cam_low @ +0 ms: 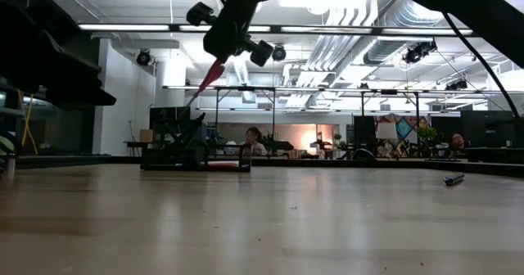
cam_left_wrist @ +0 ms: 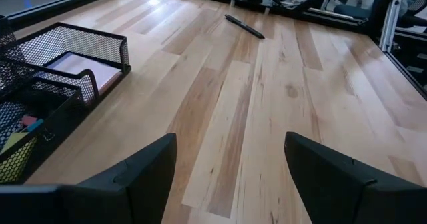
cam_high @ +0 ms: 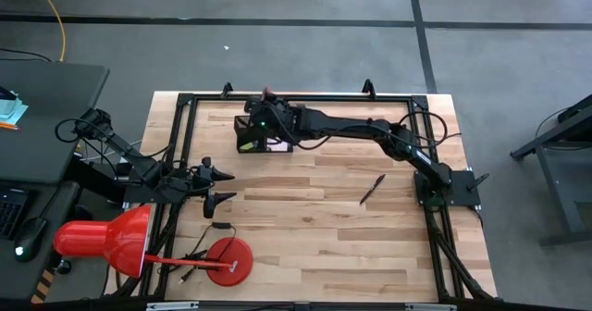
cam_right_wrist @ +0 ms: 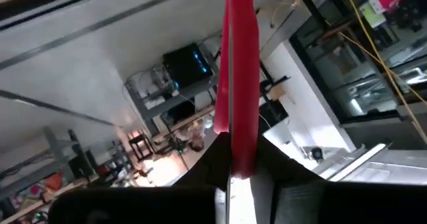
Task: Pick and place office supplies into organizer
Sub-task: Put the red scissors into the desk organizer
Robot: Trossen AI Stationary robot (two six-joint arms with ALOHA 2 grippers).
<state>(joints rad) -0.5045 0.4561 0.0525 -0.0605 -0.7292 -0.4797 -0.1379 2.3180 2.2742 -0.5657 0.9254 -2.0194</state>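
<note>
So the wooden table (cam_high: 314, 228) is mostly bare, with the red desk lamp (cam_high: 102, 242) sitting at the left arm's near corner. The black mesh organizer (cam_high: 254, 133) is up at the far edge, and the left wrist view shows a pale paper pad (cam_left_wrist: 83, 69) already lying in one compartment.

The right arm is stretched out over that box, and the right gripper (cam_low: 237, 38) hangs well above it with its fingers pressed together on the red-handled scissors (cam_low: 209, 74), which point down at a slant toward the organizer. Looks to me like the placing step: carried over, not dropped yet. Next it probably needs to get the scissors more upright, come down over a free compartment and only then let go, or they'll catch the mesh rim.

The left gripper (cam_high: 215, 186) waits near the left edge, fingers spread, nothing in them.

One black pen (cam_high: 372, 189) lies on the table near the right arm's base, likely the next pick.
</note>
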